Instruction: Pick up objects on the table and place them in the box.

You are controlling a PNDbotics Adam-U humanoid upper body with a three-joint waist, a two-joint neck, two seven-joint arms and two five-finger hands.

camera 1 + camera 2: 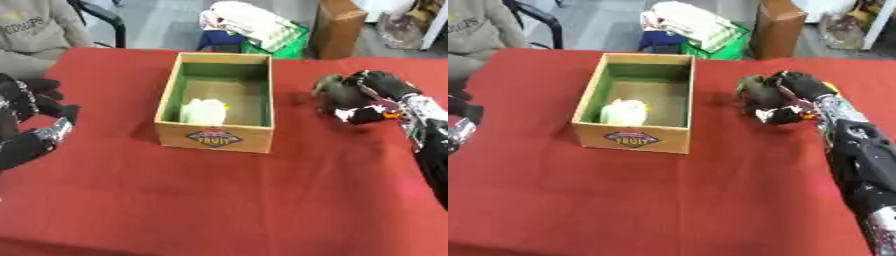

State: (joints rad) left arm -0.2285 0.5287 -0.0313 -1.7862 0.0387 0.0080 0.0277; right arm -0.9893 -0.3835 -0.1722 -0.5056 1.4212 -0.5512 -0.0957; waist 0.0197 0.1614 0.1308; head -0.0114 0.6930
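The box [216,136], a wooden crate with green inner walls and a diamond-shaped fruit label on its near side, stands on the red-covered bench [219,200]. Inside the box, against its near wall, lies a pale whitish-yellow object [205,111] whose kind cannot be made out. To the right of the box, just apart from its right wall, the right robot hand [776,100] has its dark fingers curled down round a small greyish-brown object [752,89] that sits low over the red cloth; whether the object touches the cloth cannot be told. Well to the left of the box, the left robot hand [31,107] is at the bench's edge, its fingers relaxed and holding nothing.
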